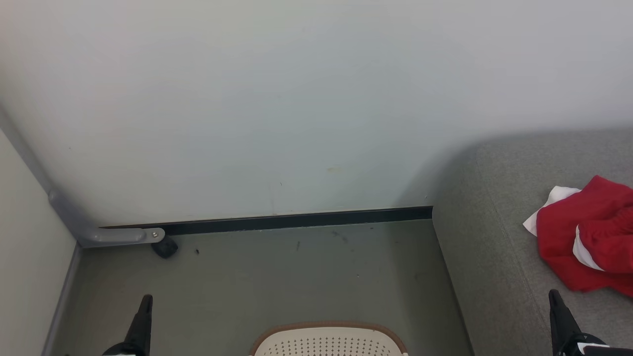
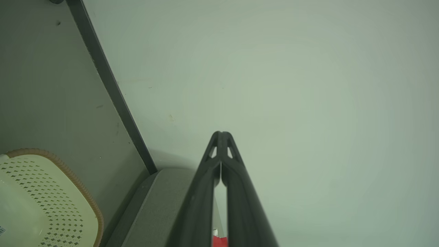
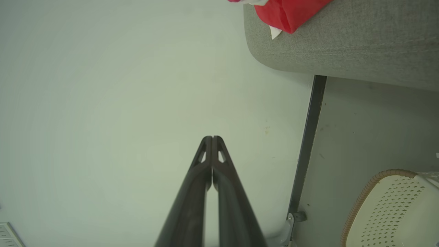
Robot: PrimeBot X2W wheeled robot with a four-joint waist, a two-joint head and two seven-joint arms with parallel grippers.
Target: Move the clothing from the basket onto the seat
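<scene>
Clothing (image 1: 588, 237) is laid on the seat (image 1: 494, 222) at right, clear of the basket (image 1: 329, 341) near centre; left fingers (image 1: 143, 316) and right fingers (image 1: 559, 311) are closed tight on nothing, likely parked.

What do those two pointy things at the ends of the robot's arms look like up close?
The left tool and right tool look alike: each has two long, matte, dark grey fingers that taper to a narrow tip, with small triangular cut-outs just below it.
</scene>
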